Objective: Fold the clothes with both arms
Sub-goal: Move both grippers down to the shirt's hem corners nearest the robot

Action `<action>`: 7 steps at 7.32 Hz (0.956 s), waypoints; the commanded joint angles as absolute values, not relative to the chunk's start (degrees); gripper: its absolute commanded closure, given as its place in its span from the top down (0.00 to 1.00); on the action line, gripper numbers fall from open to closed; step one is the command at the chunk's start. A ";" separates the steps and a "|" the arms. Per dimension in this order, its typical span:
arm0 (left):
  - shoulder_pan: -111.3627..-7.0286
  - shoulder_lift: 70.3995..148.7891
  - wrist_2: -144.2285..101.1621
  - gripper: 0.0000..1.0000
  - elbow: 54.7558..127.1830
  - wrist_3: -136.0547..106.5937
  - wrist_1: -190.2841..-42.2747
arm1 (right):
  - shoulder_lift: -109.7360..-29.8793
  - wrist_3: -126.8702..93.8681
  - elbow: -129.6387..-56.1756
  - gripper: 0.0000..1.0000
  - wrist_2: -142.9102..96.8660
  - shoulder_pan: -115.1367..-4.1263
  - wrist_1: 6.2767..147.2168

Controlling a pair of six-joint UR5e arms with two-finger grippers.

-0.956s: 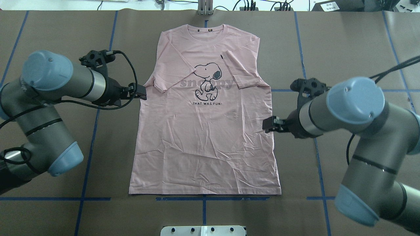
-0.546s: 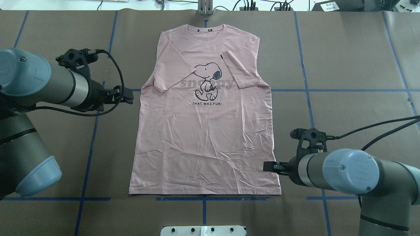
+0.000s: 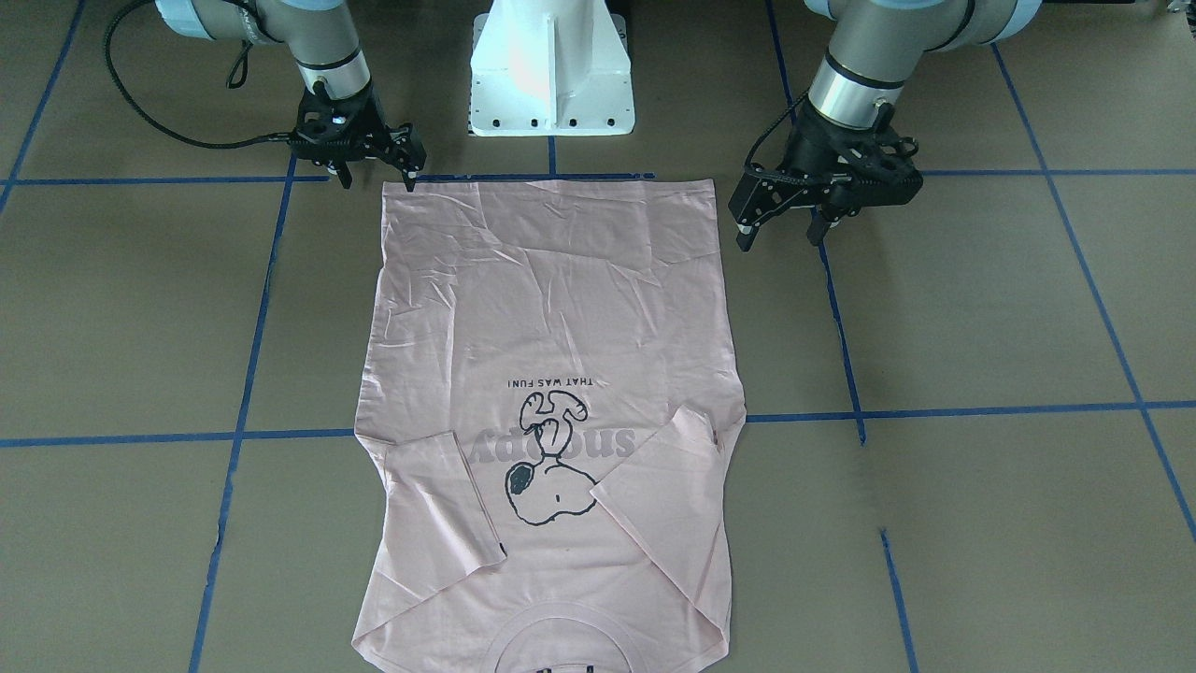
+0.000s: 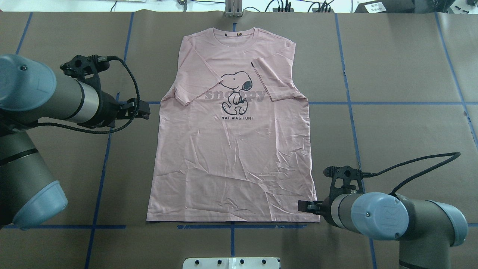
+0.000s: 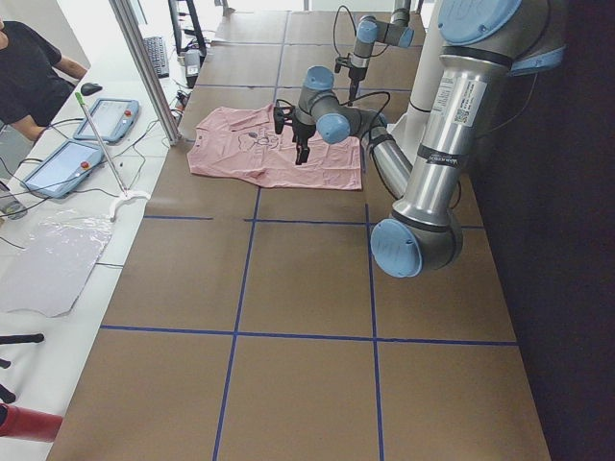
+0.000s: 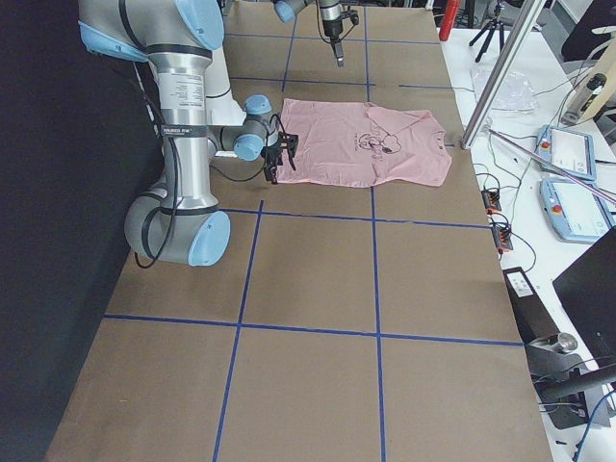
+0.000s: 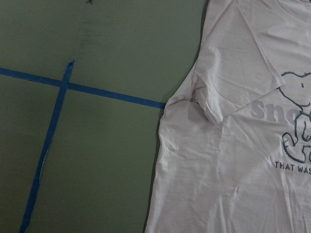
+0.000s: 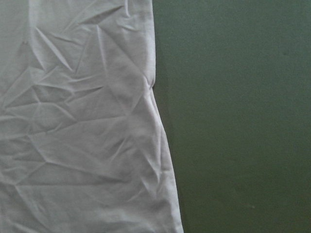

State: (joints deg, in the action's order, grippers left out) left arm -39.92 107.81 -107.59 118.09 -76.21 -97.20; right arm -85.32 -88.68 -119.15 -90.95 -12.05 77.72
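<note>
Table (image 4: 392, 67): brown covering, gridded with blue tape lines (image 4: 392, 103).

Left arm (image 4: 56, 97): comes in from the robot's left side, gripper pointing down beside the shirt's side edge. Right arm (image 4: 377, 220): low at the near edge, pointing at the hem.

T-shirt (image 4: 231, 160): pale pink, lying flat and face up mid-table, collar at the far edge, hem toward the robot. Body creased. Both sleeves are folded inward onto the chest.

Left tool (image 3: 783, 241): fingers spread wide, holding nothing, off the cloth just beside the shirt's left edge.

Right tool (image 3: 378, 182): fingers also spread, nothing between them, at the hem corner on the robot's right. Cannot tell whether a fingertip touches the cloth.

Dog print (image 4: 235, 91): on the chest, with grey lettering partly covered by the dog.

Sleeve tag (image 4: 253, 64): small, black, on the right sleeve's edge.
</note>
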 commanded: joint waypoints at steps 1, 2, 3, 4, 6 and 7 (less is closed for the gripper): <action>-39.90 108.02 -107.58 1.00 118.04 -76.20 -97.21 | -84.03 -88.68 -117.60 1.00 -91.32 -11.60 77.78; -39.90 108.02 -107.58 1.00 118.04 -76.20 -97.21 | -83.85 -88.68 -116.99 1.00 -91.41 -11.60 77.78; -39.82 108.10 -107.58 1.00 118.04 -76.20 -97.21 | -83.85 -88.59 -116.81 1.00 -91.49 -11.60 77.78; -39.81 108.11 -107.49 1.00 118.04 -76.20 -97.21 | -83.76 -88.59 -116.72 1.00 -91.49 -11.60 77.78; -39.90 108.11 -107.49 1.00 118.04 -76.20 -97.12 | -83.85 -88.59 -116.72 0.94 -91.58 -11.60 77.78; -39.82 108.19 -107.58 1.00 118.04 -76.20 -97.12 | -83.85 -88.59 -116.72 0.86 -91.67 -11.60 77.87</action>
State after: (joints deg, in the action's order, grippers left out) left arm -39.87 108.13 -107.51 118.04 -76.20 -97.13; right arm -83.84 -88.59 -116.74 -91.59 -11.60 77.80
